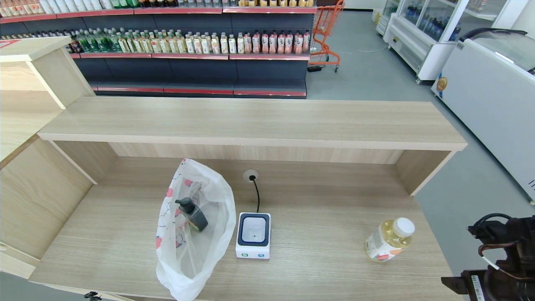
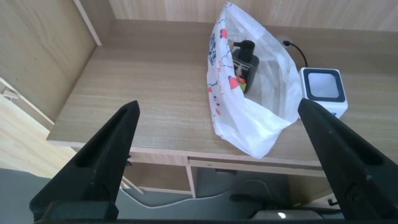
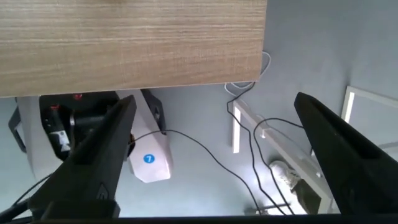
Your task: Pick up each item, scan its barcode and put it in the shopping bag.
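Shopping bag [image 1: 166, 234] stands open on the counter [image 1: 326, 259] with a dark pump bottle [image 1: 193, 213] inside it and the scanner [image 1: 253, 235] just beside it. A bottle [image 1: 389, 240] of what looks like yellow liquid sits well apart, near the counter's right end. The left gripper [image 2: 219, 106] hangs before the bag, fingers spread wide. The right gripper [image 3: 214, 98], past the counter's edge, is likewise spread and holds nothing.
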Motion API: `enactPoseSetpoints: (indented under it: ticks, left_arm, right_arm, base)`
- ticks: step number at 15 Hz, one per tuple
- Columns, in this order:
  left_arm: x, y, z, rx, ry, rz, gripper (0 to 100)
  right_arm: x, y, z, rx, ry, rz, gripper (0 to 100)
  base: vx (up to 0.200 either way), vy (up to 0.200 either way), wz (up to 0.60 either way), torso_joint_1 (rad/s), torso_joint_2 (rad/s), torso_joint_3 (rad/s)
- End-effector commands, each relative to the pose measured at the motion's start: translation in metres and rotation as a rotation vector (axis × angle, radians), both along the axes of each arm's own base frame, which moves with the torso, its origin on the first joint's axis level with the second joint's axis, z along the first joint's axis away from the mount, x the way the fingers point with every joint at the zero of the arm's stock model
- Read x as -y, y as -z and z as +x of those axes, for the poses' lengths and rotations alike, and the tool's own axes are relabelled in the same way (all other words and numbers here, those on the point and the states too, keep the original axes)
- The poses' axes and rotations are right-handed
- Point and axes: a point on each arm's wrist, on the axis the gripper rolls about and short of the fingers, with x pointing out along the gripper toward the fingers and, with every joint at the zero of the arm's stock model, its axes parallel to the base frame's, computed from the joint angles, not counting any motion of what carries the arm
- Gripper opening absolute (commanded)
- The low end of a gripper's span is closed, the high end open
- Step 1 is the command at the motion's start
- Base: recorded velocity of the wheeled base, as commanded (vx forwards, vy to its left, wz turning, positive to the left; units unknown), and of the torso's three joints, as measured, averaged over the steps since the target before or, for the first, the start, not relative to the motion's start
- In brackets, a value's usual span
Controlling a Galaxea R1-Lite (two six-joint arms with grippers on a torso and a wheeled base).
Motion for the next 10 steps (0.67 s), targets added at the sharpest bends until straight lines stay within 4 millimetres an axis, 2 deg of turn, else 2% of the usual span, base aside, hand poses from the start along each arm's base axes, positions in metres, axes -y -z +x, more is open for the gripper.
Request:
enactPoseSetpoints:
  ticks: [1,3,10]
  left_arm:
    - [0.000,0.000,0.000,0.000,-0.001,0.000,100]
    - [0.000,0.000,0.000,0.000,-0.001,0.000,100]
    - [0.000,0.000,0.000,0.000,-0.001,0.000,100]
  right_arm:
    - [-0.003,0.021,0.015,-0.065,-0.039,0.026,100]
    - [-0.011,0.026,0.026,-0.027,-0.101,0.057,100]
    - [-0.019,0.045,0.056,0.080,-0.197,0.134,100]
  base:
    - [0.000,0.000,0.00,0.000,0.00,0.000]
    - [0.000,0.000,0.00,0.000,0.00,0.000]
    - [0.000,0.000,0.00,0.000,0.00,0.000]
